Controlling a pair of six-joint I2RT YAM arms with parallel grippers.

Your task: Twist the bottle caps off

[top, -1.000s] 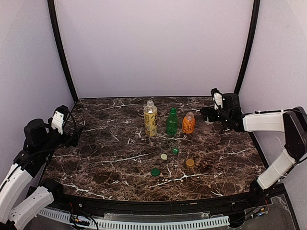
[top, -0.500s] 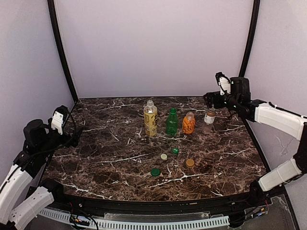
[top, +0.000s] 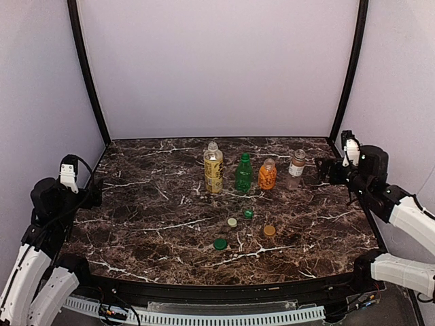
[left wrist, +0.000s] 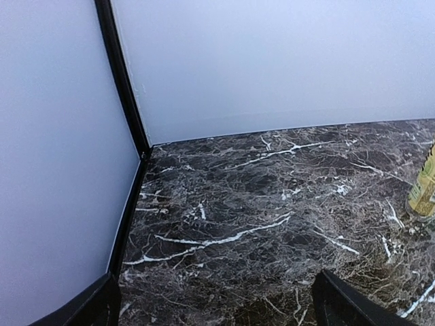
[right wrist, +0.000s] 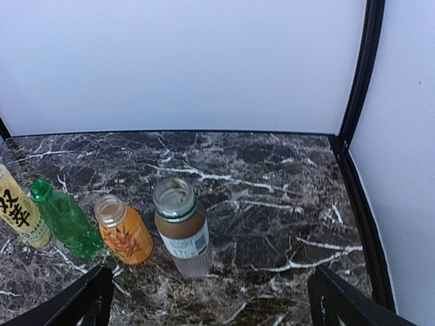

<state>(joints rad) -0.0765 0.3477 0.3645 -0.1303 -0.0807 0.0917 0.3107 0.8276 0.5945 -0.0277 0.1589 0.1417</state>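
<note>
Four bottles stand in a row at the back middle: the tall clear one with yellow liquid, the green one, the squat orange one and the slim clear one with a white label. The right wrist view shows the orange bottle and the slim bottle with open necks, beside the green bottle. My right gripper is open and empty, right of the slim bottle and apart from it. My left gripper is open and empty at the far left. The yellow bottle's base shows in the left wrist view.
Four loose caps lie on the marble table in front of the bottles: a pale one, a small green one, a larger green one and an orange one. Black frame posts stand at the back corners.
My right gripper let go of the slim bottle, rose, then drew back to the right. The bottle stays upright. My left arm pulled back slightly to the left.
</note>
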